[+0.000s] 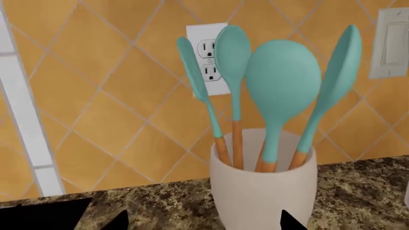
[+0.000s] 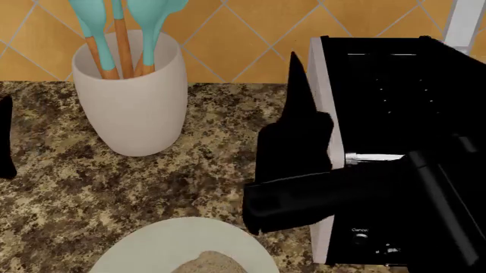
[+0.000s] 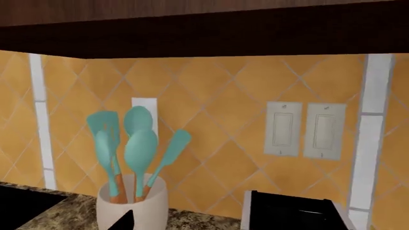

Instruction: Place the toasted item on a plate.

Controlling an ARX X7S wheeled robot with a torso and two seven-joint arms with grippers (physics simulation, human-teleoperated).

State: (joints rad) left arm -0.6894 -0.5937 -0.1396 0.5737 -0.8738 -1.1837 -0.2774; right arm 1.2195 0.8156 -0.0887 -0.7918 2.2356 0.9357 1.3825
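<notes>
Right gripper is hanging beside the toaster, above the plate; whether its jaws are apart is impossible to tell. Bread slice is already lying on that plate at the head view's lower edge. Judging from this, the arm should be lifting straight up, avoiding the utensil jar on the granite counter. Left gripper's state cannot be told either.

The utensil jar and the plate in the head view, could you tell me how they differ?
The utensil jar stands tall and upright; the plate lies flat and wider. The utensil jar holds teal spoons with wooden handles; the plate carries the toasted item. The jar sits near the wall, the plate nearer the camera. Both are plain off-white and on the granite counter.
</notes>
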